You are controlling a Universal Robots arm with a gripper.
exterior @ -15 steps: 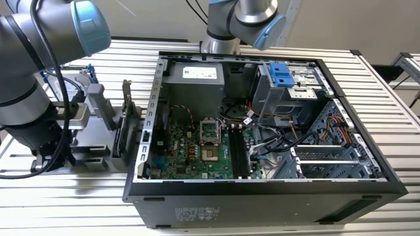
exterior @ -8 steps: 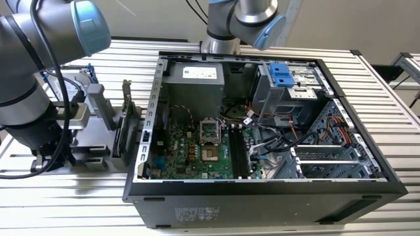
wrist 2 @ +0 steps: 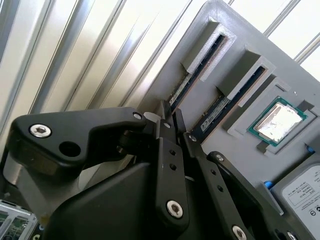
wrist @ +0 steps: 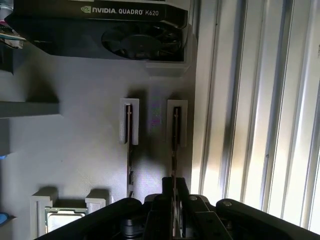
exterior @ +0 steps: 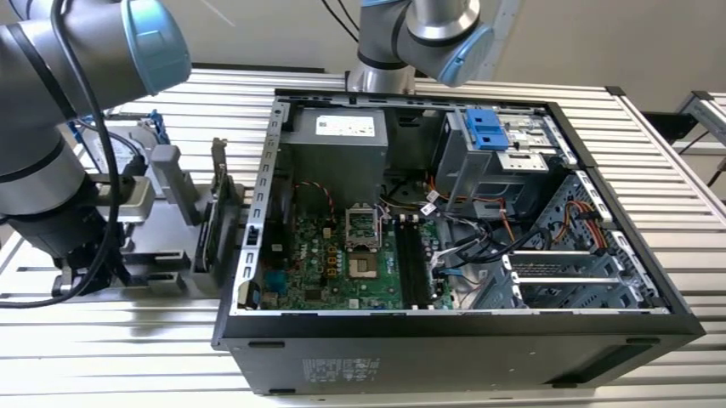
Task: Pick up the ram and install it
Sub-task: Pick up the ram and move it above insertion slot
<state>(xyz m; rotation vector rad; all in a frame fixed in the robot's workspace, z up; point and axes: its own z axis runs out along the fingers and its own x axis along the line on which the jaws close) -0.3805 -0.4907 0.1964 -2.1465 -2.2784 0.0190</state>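
Note:
Two ram sticks stand on edge in slots of a grey parts holder point(wrist: 80, 150). In both wrist views my gripper point(wrist: 174, 187) point(wrist 2: 172, 114) is down over the ram point(wrist: 175, 145) point(wrist 2: 192, 82) nearest the holder's edge. Its black fingers point(wrist: 167, 200) press that stick from both sides, and the stick still sits in its slot. The second ram point(wrist: 129, 145) point(wrist 2: 235, 92) stands free beside it. In the exterior view my arm point(exterior: 68, 195) hangs over the holder point(exterior: 170, 221) at the exterior view's left, outside the open computer case point(exterior: 261, 255).
On the holder also lie a graphics card with a fan point(wrist: 125, 30), a processor chip point(wrist 2: 277, 120) and a silver hard drive point(wrist 2: 300, 195). Inside the case the motherboard's long black memory slots point(exterior: 414, 263) run beside the processor socket point(exterior: 357, 225). Ribbed metal table point(exterior: 114, 340) all around.

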